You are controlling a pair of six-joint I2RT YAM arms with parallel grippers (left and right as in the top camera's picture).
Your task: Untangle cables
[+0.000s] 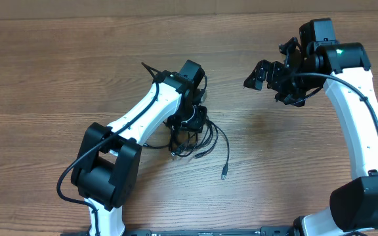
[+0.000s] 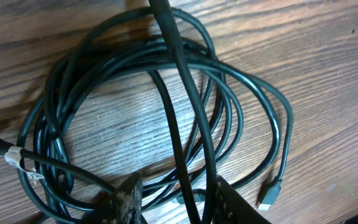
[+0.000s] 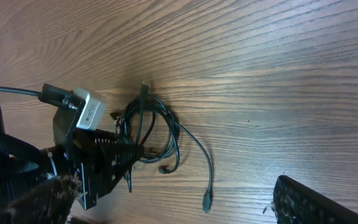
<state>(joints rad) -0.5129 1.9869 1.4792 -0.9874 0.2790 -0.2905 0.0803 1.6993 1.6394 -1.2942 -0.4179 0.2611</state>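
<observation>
The cables (image 1: 199,141) lie as a loose black coil on the wooden table, with one plug end (image 1: 224,176) trailing toward the front. My left gripper (image 1: 189,128) is down at the coil's back edge. In the left wrist view the cables (image 2: 104,81) fill the frame. Two strands run up between the fingers of the left gripper (image 2: 176,190), close to the right finger (image 2: 229,202). Wood shows between them and the left finger. My right gripper (image 1: 271,82) hangs wide open above the table to the right, holding nothing. Its wrist view shows the cables (image 3: 160,134) beside the left gripper (image 3: 104,162).
A white label (image 2: 14,158) is wrapped on one strand at the coil's left. A silvery plug (image 2: 267,196) rests on the wood to the right of the coil. Bare wooden table (image 1: 58,72) surrounds the cables on all sides.
</observation>
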